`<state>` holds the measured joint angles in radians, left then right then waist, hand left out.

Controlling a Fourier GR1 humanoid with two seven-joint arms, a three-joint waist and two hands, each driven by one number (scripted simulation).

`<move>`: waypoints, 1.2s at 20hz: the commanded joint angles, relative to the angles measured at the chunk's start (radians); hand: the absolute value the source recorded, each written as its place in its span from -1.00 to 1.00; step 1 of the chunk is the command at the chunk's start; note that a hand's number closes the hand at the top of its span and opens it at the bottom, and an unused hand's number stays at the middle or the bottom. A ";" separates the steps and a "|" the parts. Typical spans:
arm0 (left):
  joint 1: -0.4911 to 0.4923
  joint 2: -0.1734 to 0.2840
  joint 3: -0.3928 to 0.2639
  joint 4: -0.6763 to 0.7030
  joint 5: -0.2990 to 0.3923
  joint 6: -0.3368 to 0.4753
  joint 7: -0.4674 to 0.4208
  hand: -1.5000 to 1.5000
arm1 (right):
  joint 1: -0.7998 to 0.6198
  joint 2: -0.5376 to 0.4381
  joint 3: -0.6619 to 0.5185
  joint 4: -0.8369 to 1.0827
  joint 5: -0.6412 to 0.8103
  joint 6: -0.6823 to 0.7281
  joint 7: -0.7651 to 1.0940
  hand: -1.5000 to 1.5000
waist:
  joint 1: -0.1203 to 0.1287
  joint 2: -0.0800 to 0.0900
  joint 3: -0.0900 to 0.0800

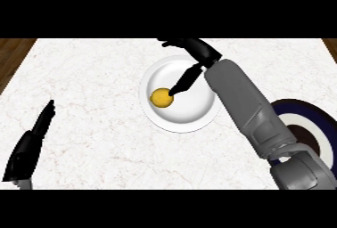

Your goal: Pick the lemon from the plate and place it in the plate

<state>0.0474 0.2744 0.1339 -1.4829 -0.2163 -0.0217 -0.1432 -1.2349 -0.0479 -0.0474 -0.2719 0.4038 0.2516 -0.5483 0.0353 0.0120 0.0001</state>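
Reaching over the white plate (181, 95), the right hand (197, 51) sits above the plate's far-right rim, grey forearm crossing the plate's right edge from the lower right. One of its fingers (184, 80) points down and left, tip touching the lemon (162, 98). The other fingers spread up and left past the plate's far rim (straight, not curled round anything), so the hand is open and has hold of nothing.

Lemon lies on the white plate, left of the plate's middle, near its left rim.

Second plate, dark blue (309, 118) with a white ring and dark centre, lies right of the white plate at the view's right side, partly hidden behind the right forearm. The two plates are apart, forearm between them.

Left hand (30, 147) is well left of the white plate, near the table's (92, 89) left edge, fingers straight and pointing up, holding nothing, resting.

Table top is white marble; brown wood shows beyond its far corners.
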 commanded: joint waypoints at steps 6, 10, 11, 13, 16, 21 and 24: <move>-0.025 0.003 -0.008 -0.009 0.001 -0.018 0.007 0.00 | -0.019 -0.193 -0.208 0.097 -0.185 0.183 0.005 -1.00 | 0.025 0.017 0.001; -0.085 -0.035 -0.040 0.014 -0.022 0.005 0.044 0.00 | -0.001 -0.273 -0.223 0.111 -0.190 0.250 -0.057 -1.00 | 0.039 0.033 0.002; -0.076 0.014 -0.008 -0.018 0.013 -0.040 0.047 0.00 | 0.017 -0.313 -0.233 0.114 -0.198 0.270 -0.076 -1.00 | 0.051 0.033 0.003; -0.061 -0.022 -0.030 -0.001 -0.016 -0.004 0.019 0.00 | -0.009 -0.337 -0.232 0.115 -0.195 0.309 -0.078 -1.00 | 0.055 0.032 0.003; -0.055 -0.030 -0.041 0.003 -0.017 -0.008 -0.012 0.00 | 0.052 -0.378 -0.213 0.089 -0.172 0.329 -0.177 -1.00 | 0.061 0.041 0.004; -0.047 -0.009 -0.036 -0.009 -0.022 -0.019 -0.007 0.00 | 0.061 -0.418 -0.213 0.096 -0.170 0.340 -0.176 -1.00 | 0.080 0.043 0.005; -0.060 -0.016 -0.042 -0.017 -0.011 -0.029 0.000 0.00 | 0.074 -0.454 -0.210 0.093 -0.168 0.353 -0.181 -1.00 | 0.090 0.051 0.007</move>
